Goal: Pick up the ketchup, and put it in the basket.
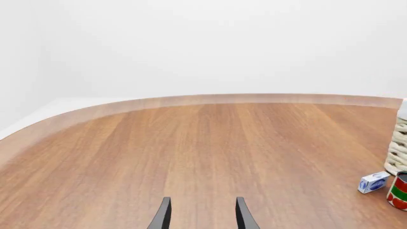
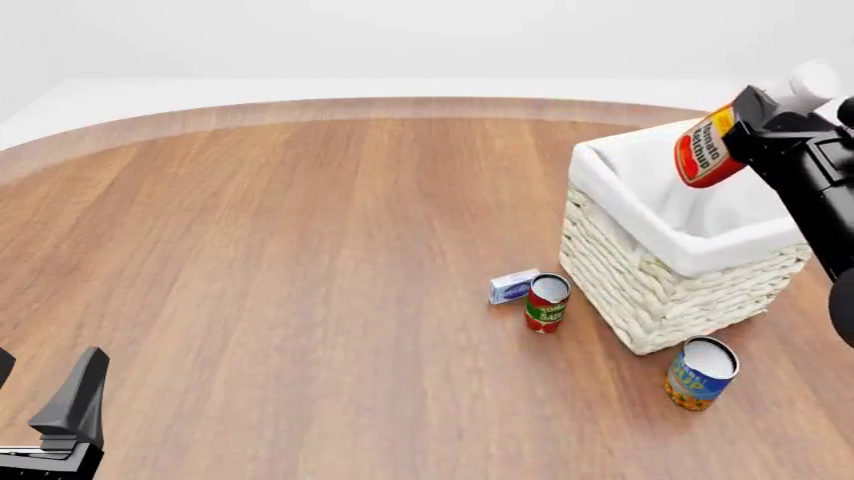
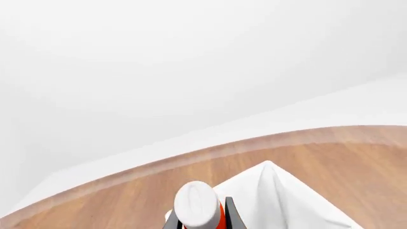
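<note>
We are carrying the ketchup (image 2: 703,149) over the basket (image 2: 627,265), ready to lower it in.

We are hovering over one large wicker basket, standing at the table's (image 2: 267,250) right; our right gripper (image 2: 761,122) is clamping the single ketchup bottle near its cap, tilted, above the liner's opening. To do this well, we judge we should be centring the bottle over the cavity, lowering until it is inside the rim, then releasing. Our left gripper (image 1: 200,214) is idling with fingers parted and nothing between them, low at the near left. Beside the basket we are counting two cans, a tomato sauce can (image 2: 546,303) and a blue-and-yellow can (image 2: 699,373), then one small box (image 2: 513,286).
</note>
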